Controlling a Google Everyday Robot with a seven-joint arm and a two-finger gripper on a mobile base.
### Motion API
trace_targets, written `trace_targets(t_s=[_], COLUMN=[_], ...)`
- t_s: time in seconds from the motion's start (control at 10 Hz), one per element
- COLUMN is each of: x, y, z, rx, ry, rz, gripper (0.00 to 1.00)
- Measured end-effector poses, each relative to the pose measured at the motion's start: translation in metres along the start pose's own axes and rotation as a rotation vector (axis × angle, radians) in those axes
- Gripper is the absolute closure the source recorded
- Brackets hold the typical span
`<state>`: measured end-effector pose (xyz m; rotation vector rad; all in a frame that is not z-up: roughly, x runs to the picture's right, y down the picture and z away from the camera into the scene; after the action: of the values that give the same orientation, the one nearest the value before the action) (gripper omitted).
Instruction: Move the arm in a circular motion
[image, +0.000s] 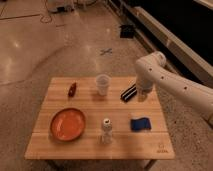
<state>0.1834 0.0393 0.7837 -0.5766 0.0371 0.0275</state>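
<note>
The arm (172, 82) is large, glossy white, with thick rounded segments and a bulbous joint; it comes in from the right edge and bends down over the table's right side. Its gripper (142, 95) hangs at the lower end of the vertical segment, well above the wooden table (90, 142), right beside a black bar-shaped object (128, 93). The gripper holds nothing that I can see.
On the table: a clear plastic cup (102, 84), a small red item (73, 89), an orange plate (67, 123), a small white bottle (106, 129) and a blue sponge (140, 124). A dark wall base runs along the right. A blue cross marks the floor (105, 51).
</note>
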Motion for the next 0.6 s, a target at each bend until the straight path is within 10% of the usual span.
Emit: trace_targets(t_s=[0.6], x=[-0.016], y=[-0.024], z=[0.008], rx=[0.006], ry=[0.011], rz=[-0.057], gripper=[0.59])
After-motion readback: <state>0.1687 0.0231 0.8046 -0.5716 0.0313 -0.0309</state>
